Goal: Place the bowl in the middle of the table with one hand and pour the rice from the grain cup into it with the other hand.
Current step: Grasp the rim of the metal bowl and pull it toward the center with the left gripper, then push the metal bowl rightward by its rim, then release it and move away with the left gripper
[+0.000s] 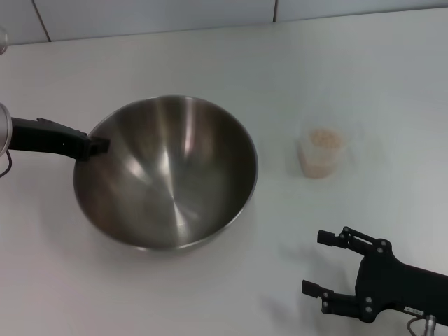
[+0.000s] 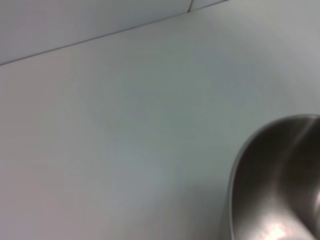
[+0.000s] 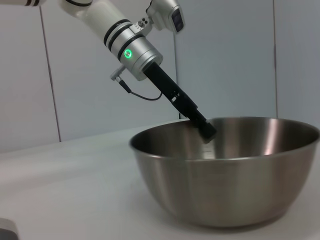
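Note:
The large steel bowl [image 1: 168,175] stands on the white table [image 1: 210,56], a little left of centre. My left gripper [image 1: 98,145] reaches in from the left and is closing on the bowl's left rim. The right wrist view shows the same, with the left gripper [image 3: 207,131] on the far rim of the bowl [image 3: 230,175]. Part of the bowl [image 2: 280,185] also appears in the left wrist view. The clear grain cup [image 1: 322,152] stands upright to the right of the bowl, with rice [image 1: 327,138] inside. My right gripper [image 1: 318,262] is open near the front right, short of the cup, holding nothing.
A white wall with panel seams [image 1: 274,10] runs along the table's far edge. Bare tabletop [image 1: 294,231] lies between the bowl, the cup and the right gripper.

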`<act>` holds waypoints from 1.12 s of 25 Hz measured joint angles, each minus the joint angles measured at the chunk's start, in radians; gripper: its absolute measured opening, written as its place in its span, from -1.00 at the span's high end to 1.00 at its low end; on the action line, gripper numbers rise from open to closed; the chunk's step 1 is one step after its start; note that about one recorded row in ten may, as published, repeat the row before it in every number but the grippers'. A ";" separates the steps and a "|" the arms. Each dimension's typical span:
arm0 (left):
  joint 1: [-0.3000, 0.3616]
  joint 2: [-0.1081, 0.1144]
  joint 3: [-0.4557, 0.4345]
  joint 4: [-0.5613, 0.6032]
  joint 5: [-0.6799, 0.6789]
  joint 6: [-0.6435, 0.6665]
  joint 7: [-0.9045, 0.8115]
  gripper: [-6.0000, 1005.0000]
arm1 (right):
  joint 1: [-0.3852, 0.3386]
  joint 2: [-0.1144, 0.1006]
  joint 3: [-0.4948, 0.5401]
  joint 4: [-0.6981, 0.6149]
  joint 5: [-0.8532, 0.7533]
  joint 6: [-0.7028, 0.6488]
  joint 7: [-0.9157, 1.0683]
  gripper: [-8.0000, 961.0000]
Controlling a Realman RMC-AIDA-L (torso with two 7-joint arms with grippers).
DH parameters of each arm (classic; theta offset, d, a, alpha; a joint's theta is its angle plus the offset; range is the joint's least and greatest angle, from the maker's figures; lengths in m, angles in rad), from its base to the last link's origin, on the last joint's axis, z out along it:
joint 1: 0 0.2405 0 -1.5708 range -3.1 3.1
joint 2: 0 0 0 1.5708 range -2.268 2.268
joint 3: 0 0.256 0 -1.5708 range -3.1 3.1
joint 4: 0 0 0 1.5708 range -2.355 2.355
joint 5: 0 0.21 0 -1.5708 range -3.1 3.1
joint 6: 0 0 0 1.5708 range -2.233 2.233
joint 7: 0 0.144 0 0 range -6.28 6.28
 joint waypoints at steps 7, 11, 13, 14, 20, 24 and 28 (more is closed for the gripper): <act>-0.054 0.006 -0.054 -0.027 -0.014 0.036 0.007 0.79 | -0.001 0.000 0.000 0.000 -0.003 0.000 0.000 -0.70; -0.094 0.008 -0.100 -0.063 -0.019 0.064 0.035 0.91 | -0.001 0.000 0.000 0.000 -0.004 0.000 0.000 -0.70; -0.120 0.008 -0.119 -0.089 -0.021 0.073 0.052 0.91 | -0.001 0.000 0.000 0.000 -0.004 0.000 0.000 -0.70; -0.136 0.008 -0.127 -0.106 -0.021 0.073 0.062 0.91 | -0.001 0.000 0.000 0.000 -0.004 0.001 0.000 -0.70; -0.218 0.005 -0.145 -0.191 -0.006 0.013 0.099 0.90 | -0.001 0.002 0.000 0.000 -0.004 0.002 0.000 -0.70; -0.250 0.008 -0.142 -0.249 0.010 -0.053 0.107 0.90 | 0.000 0.002 0.000 0.000 -0.004 0.002 0.000 -0.70; -0.257 0.008 -0.146 -0.287 0.012 -0.078 0.142 0.90 | 0.004 0.002 0.000 0.000 -0.004 0.002 0.000 -0.70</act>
